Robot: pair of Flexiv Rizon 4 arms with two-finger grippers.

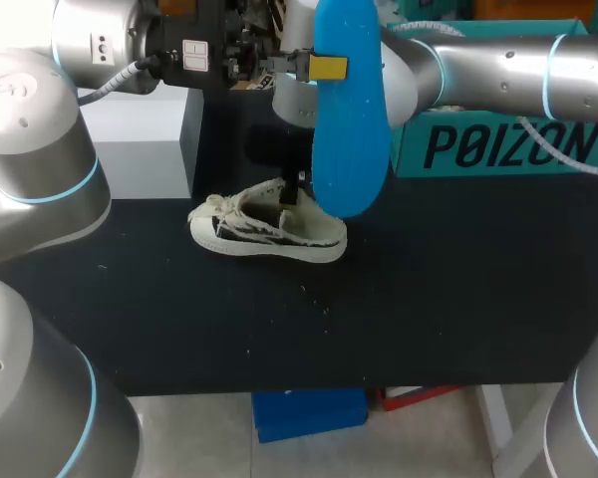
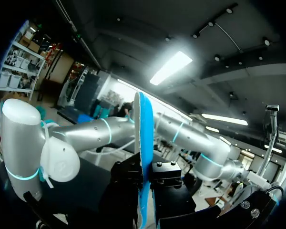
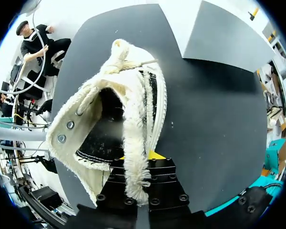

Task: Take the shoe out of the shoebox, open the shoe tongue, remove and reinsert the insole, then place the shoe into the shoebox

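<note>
Cream canvas shoe (image 1: 267, 231), black-streaked and frayed at its edges: stood on its sole on the dark table (image 1: 458, 299), toe toward the left arm's side, mouth spread wide, collar clamped in the right gripper (image 3: 142, 164). Blue insole (image 1: 349, 119): hung upright over the shoe's heel, pinched edge-on in the left gripper (image 2: 144, 183). Teal shoebox (image 1: 498, 139): sat behind, at the far right.

We have bare tabletop (image 1: 429, 299) along the front edge and right side; the shoe (image 1: 269, 231), raised insole (image 1: 349, 129) and shoebox (image 1: 411, 149) crowd the back edge.
</note>
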